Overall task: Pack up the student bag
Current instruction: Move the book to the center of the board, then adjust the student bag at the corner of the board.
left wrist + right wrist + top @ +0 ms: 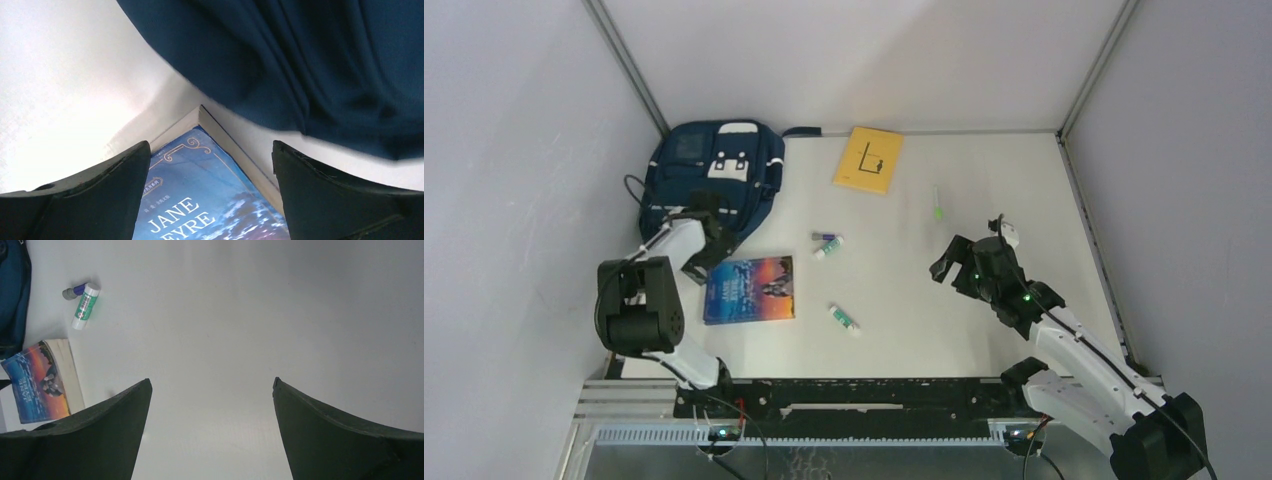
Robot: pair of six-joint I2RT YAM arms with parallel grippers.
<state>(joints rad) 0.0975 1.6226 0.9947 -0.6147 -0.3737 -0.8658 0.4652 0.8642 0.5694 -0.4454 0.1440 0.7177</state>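
The navy-blue student bag (714, 175) lies at the back left of the table, its white patches facing up. Its fabric fills the top of the left wrist view (300, 60). My left gripper (714, 255) is open and empty, between the bag's near edge and the far left corner of a blue "Jane Eyre" book (750, 290). In the left wrist view the gripper (210, 145) hangs over that book corner (210, 200). My right gripper (946, 262) is open and empty over bare table at the right, and it is also open in the right wrist view (212, 382).
A yellow booklet (869, 159) lies at the back. A green-and-white glue stick (828, 249) lies beside a small purple item (824, 237) mid-table. Another glue stick (844, 318) lies nearer the front. A green pen (937, 203) lies right of centre. Grey walls close in both sides.
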